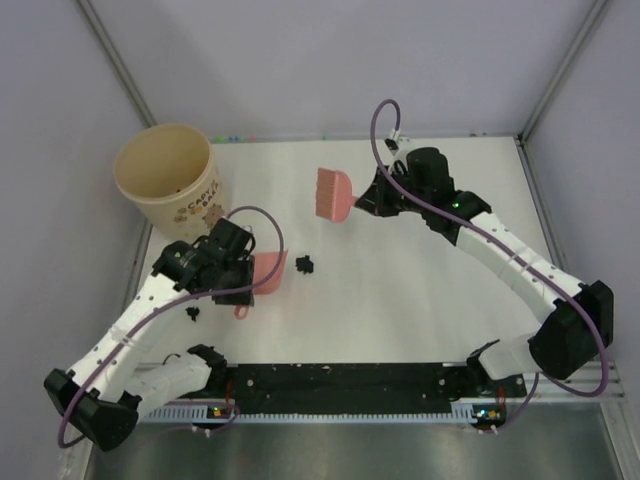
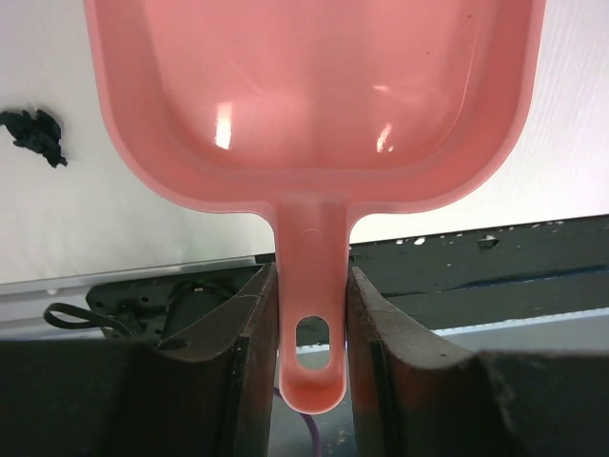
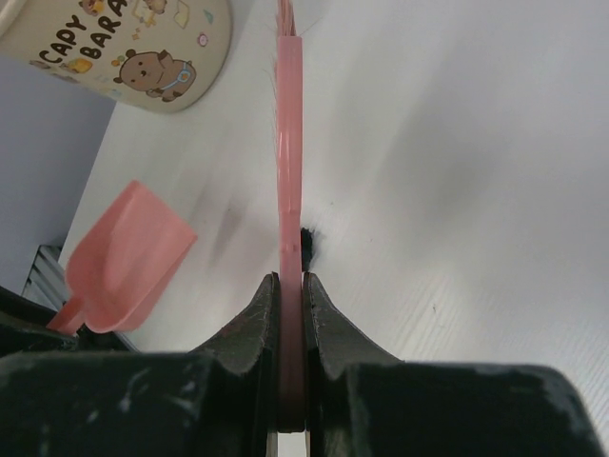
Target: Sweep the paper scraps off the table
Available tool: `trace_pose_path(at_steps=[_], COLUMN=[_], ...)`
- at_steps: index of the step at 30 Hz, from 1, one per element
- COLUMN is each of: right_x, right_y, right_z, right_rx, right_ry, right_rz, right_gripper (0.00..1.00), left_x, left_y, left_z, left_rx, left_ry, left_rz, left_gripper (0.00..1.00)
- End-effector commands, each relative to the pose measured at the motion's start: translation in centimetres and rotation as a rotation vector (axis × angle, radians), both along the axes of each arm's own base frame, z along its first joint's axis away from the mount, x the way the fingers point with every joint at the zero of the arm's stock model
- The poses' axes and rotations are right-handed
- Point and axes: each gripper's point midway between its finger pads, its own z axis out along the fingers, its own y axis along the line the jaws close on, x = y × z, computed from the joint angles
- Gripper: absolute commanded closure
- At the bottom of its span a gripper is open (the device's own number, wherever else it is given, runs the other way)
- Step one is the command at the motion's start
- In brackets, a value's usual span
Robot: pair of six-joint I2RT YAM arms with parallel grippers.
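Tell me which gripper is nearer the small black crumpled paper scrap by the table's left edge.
Left. The left gripper, clamping the pink plastic dustpan by its handle, sits close beside that paper scrap; the right gripper, holding the pink brush, is far across the white table.

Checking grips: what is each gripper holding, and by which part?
Left gripper clamps the pink dustpan by its handle; right gripper pinches the pink brush by its handle end.

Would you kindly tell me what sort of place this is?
Likely an enclosed robot test booth: plain grey-lilac panel walls, a white rectangular tabletop, and a black base strip along its near edge.
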Motion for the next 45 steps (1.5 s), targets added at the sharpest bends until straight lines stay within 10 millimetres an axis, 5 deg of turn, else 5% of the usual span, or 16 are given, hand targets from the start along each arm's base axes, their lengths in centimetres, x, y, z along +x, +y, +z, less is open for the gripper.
trace_pose_path(at_steps=[1,17,26,45], right_x=[1.4,3.7,3.4,0.7], right_y=[0.1,3.1,3.9,5.0], right_z=[1.6,-4.7,-7.9,-12.6], right_rx=[0.016,-0.027,-0.041,0.025], right_ry=[-0.090,-0.011,0.035,0.160], right_rz=[-0.005,0.098,0.160,0.262], right_gripper=[1.00,1.00,1.00,1.00], left_x=[0.9,-0.3,1.0,1.5], left_y=[-0.2,-5.1,-7.7,-8.4], left_z=[-0.7,-5.1,-7.4,-9.8], left_rx=[0.120,0.206,0.189,0.239], left_ry=[-0.034,0.078,0.115,0.180], left_rz=[-0.061,-0.270,-0.305,-0.342], left_gripper=[1.00,1.00,1.00,1.00])
